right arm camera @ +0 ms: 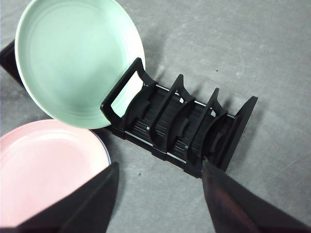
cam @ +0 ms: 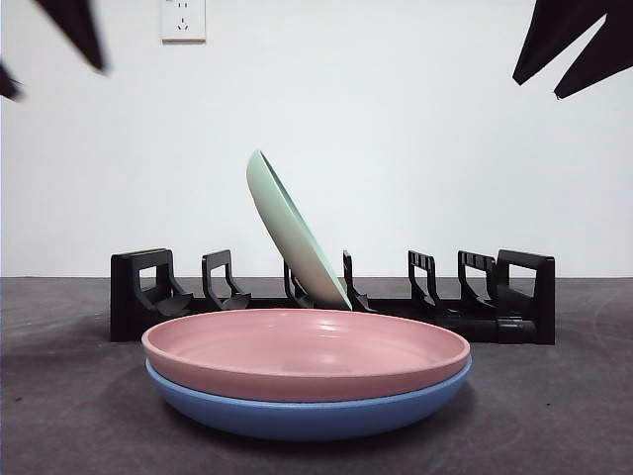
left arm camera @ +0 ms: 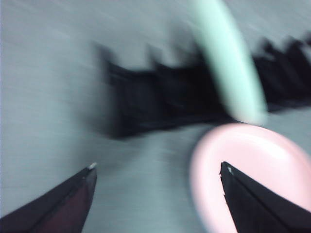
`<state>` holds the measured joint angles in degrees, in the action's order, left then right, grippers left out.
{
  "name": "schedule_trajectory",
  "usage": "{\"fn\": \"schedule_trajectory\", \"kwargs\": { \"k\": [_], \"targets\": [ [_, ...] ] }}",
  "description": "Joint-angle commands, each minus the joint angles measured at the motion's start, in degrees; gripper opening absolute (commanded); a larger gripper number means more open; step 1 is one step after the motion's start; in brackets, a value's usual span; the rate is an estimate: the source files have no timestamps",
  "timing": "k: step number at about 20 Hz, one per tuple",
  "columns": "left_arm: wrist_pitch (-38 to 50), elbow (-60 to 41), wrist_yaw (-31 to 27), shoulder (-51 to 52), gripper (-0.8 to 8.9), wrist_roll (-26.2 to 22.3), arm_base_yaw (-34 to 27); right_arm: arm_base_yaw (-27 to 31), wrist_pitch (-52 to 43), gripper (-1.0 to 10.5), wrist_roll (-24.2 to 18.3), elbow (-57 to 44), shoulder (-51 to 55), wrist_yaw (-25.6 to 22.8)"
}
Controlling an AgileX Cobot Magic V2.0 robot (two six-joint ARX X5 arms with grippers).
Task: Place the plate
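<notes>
On the grey table (cam: 59,416), the pink plate (cam: 307,351) lies, seemingly, below both empty jaws, the left wide open, the right part open.

Rack (cam: 435,315): you find it running 9 to 3 o'clock across the table (cam: 69,416), behind everything else, near the back wall (cam: 415,129).

Leaning plate (cam: 292,233): it stands in a middle slot of the rack, tilted so its top edge tips toward 9 o'clock.

Stacked plates: you have them at 6 o'clock from the rack, just in front of it. The upper plate (cam: 307,351) lies nested in the lower plate (cam: 307,416), which rests on the table.

Wall socket (cam: 183,18): it sits on the wall at 11 o'clock, high above the rack.
</notes>
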<state>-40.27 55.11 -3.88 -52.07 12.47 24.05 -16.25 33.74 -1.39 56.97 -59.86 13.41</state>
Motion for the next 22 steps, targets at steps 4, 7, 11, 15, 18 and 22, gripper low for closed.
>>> {"fn": "schedule_trajectory", "kwargs": {
  "k": [4,7,11,15,18,22],
  "targets": [
    [-4.9,0.9,9.2,7.7,4.08,-10.6,-16.6,-1.6,-0.4,2.7,8.1,3.0,-4.4,4.3],
    [-5.3,0.7,15.0,8.7,4.07,-10.7,-20.9,-4.0,2.6,2.7,11.8,10.5,-11.2,8.6],
    [-5.2,0.7,14.9,8.7,4.07,-10.9,-21.2,-9.0,11.6,2.7,12.7,26.9,-23.8,9.9],
    [-5.1,0.7,14.9,8.7,4.07,-10.6,-21.2,-13.2,15.0,2.7,14.0,40.9,-35.6,10.6],
    [-5.0,0.7,14.9,8.7,4.07,-10.2,-21.2,-15.4,15.7,2.7,15.7,48.9,-43.4,10.6],
    [-4.7,0.7,14.9,8.7,4.07,-10.2,-21.2,-17.4,15.6,2.7,16.1,53.7,-50.4,10.3]
  ]
}}
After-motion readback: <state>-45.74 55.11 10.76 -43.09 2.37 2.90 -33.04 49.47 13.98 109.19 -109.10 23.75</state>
